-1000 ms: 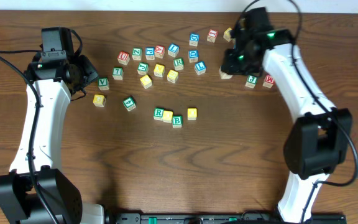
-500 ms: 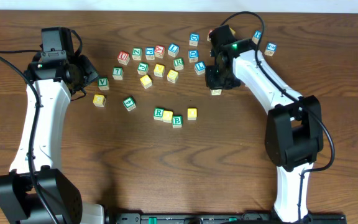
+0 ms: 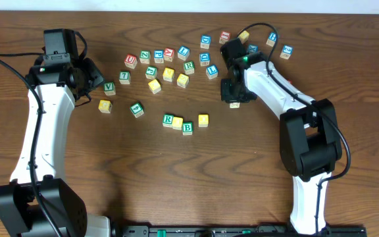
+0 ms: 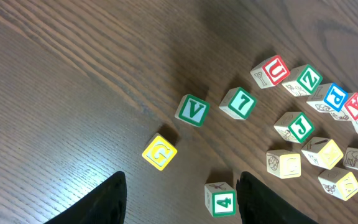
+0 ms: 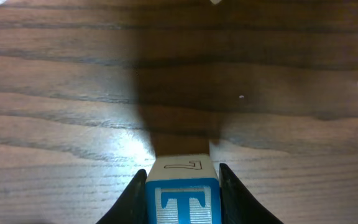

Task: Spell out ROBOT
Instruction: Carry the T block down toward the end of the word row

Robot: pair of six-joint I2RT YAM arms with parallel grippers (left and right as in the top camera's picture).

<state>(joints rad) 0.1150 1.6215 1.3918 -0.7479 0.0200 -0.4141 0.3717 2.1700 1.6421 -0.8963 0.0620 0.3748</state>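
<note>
The right tool (image 3: 234, 99) is closed on the blue T cube (image 5: 182, 200), right of and beyond the green B cube (image 3: 187, 128), which has the first yellow cube (image 3: 177, 122) and the green R cube (image 3: 168, 120) at its left and the second yellow cube (image 3: 203, 120) near its right, while the left tool (image 4: 180, 193) is open and empty, far left of it.
</note>
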